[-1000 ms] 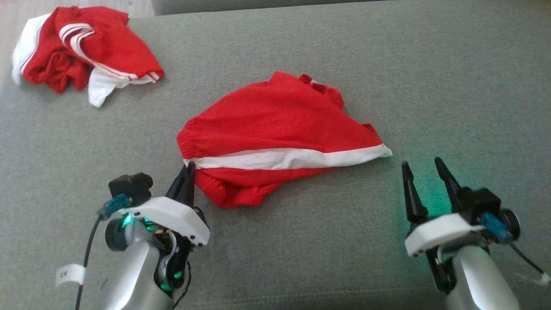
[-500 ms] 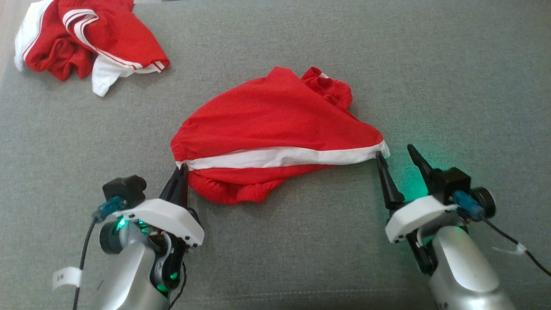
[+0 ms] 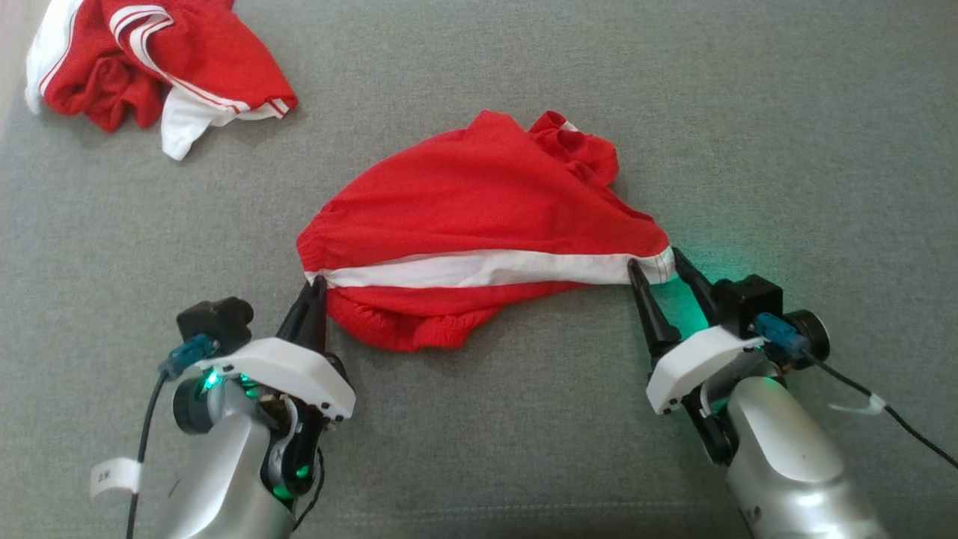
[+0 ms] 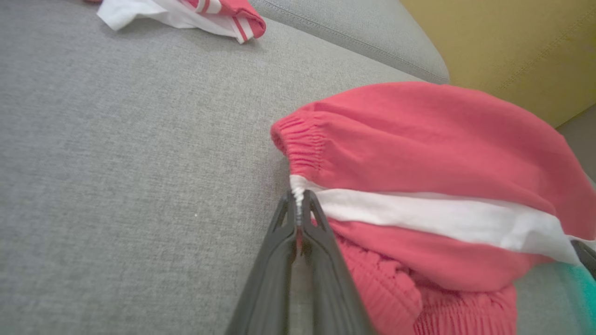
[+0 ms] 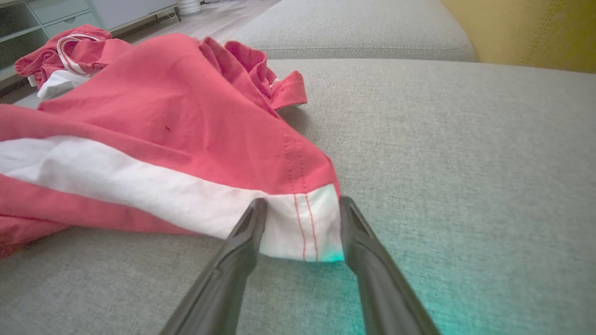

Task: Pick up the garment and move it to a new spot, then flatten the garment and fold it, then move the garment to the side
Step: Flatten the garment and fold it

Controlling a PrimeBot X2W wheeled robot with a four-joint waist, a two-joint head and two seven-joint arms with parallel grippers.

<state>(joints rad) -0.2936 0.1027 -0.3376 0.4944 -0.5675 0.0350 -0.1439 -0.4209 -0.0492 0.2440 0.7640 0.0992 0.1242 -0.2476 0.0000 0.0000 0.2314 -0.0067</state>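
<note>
Red garment, head view: one garment (image 3: 479,217), red with a white band, lying rumpled at the middle of the grey cushion (image 3: 786,150); neither flat nor folded.
Grippers, head view: two. The left gripper (image 3: 318,283) is pinched onto the band's left end. The right gripper (image 3: 656,258) has its fingers spread to either side of the band's right corner.
Other cloth, head view: one second heap (image 3: 150,67), red and white, at the far left corner, well apart from the garment.
Left wrist view: both fingers pressed together on a nip of white fabric just below the gathered waistband; one hold made.
Right wrist view: the white hem corner lies between the two parted fingers, resting on the cushion; no hold made here yet.
Progress, judged: the garment appears set in its working spot; flattening is at its start, with one end of two secured.
Remaining, judged: second grasp, stretch flat, fold, move aside.
Count: garment in work, one; heap aside, one; grippers, two.
</note>
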